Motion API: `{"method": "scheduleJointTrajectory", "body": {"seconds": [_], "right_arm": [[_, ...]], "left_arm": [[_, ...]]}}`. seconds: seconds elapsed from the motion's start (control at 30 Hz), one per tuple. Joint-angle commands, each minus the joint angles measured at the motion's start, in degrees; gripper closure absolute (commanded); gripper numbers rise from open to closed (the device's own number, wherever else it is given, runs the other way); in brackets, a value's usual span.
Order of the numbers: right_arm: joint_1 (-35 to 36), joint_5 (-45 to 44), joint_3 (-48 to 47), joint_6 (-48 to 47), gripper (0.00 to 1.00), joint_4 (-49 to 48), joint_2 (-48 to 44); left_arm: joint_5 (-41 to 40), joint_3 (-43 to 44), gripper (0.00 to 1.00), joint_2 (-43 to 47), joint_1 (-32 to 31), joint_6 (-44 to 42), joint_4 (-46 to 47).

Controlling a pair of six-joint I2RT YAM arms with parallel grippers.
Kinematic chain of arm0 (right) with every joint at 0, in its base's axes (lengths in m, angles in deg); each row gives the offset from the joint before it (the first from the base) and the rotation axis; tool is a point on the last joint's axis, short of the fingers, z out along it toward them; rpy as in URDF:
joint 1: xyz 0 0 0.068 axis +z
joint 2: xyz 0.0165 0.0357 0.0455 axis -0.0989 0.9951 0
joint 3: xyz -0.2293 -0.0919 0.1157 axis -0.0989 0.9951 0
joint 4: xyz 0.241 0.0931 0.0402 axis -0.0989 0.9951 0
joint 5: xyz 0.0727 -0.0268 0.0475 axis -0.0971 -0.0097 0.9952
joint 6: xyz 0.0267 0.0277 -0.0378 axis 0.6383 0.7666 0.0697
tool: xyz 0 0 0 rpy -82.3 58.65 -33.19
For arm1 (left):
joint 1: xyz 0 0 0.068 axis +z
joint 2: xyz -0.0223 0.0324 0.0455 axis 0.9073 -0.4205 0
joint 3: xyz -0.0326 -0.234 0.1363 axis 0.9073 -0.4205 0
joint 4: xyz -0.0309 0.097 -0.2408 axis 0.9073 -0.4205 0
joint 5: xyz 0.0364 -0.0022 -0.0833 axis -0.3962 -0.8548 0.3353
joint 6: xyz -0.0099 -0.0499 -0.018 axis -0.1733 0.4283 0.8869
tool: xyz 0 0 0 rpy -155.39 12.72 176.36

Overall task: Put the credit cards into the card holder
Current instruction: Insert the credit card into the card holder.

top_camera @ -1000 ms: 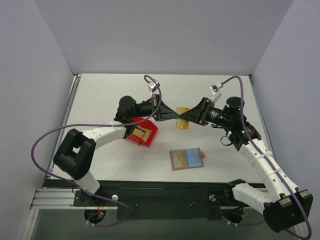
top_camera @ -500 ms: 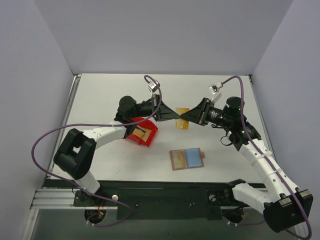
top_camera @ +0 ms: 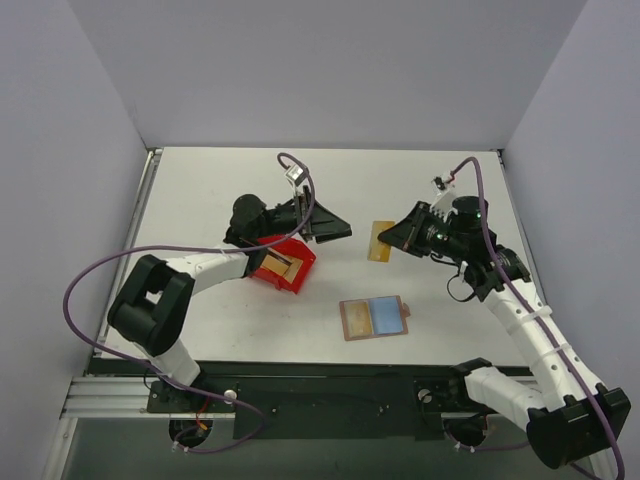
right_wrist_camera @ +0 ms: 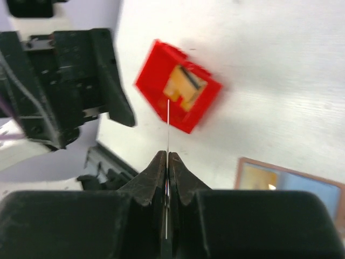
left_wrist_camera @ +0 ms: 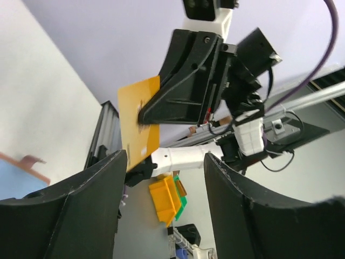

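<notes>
Gold-yellow and thin, one credit card (top_camera: 379,244) hangs in the air above the white tabletop (top_camera: 220,190). It is pinched at one edge by the right gripper (top_camera: 392,238), whose jaws are clenched tight on it. From the left wrist its face shows as a plain matte orange-gold rectangle, with some dark marking by the grip too blurred to read. From the right wrist it is only a hairline, seen edge-on.

The left gripper (top_camera: 340,231) sits near the card on its left, clear of it, jaws spread wide with nothing between them. By that arm a red bin (top_camera: 283,262) holds more gold cards (top_camera: 288,266), one showing a dark stripe.

The card holder (top_camera: 374,318) lies open and flat on the tabletop nearer the arm bases. Its inside is tan on the left and light blue on the right, with a brown rim and a small tab.
</notes>
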Motion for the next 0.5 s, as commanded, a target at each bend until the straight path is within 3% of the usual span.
{"method": "scheduleJointTrajectory", "body": {"seconds": [0.0,0.1,0.17,0.2,0.3,0.47], "right_arm": [[-0.93,-18.1,-3.32,-6.44,1.0,16.66,-0.11],[-1.02,-22.95,-3.94,-9.52,1.0,21.78,2.36],[-0.84,-23.14,-2.63,-11.54,1.0,23.28,3.5],[-0.84,-23.4,-1.75,-11.81,1.0,23.28,3.42],[-0.49,-26.82,1.15,-11.64,1.0,22.75,4.03],[0.13,-29.9,2.48,-11.02,1.0,23.37,6.23]], "left_arm": [[-2.56,-1.79,0.31,3.23,1.05,-13.04,-10.39],[-7.65,0.75,0.31,6.31,-1.31,-28.87,-36.6],[-13.97,2.68,0.37,7.28,-3.33,-37.95,-48.33],[-18.26,3.04,0.4,7.54,-3.95,-41.89,-51.01],[-24.61,1.74,0.62,7.37,-5.54,-45.09,-57.79],[-33.84,-3.37,0.88,9.91,-7.47,-46.84,-58.77]]}}
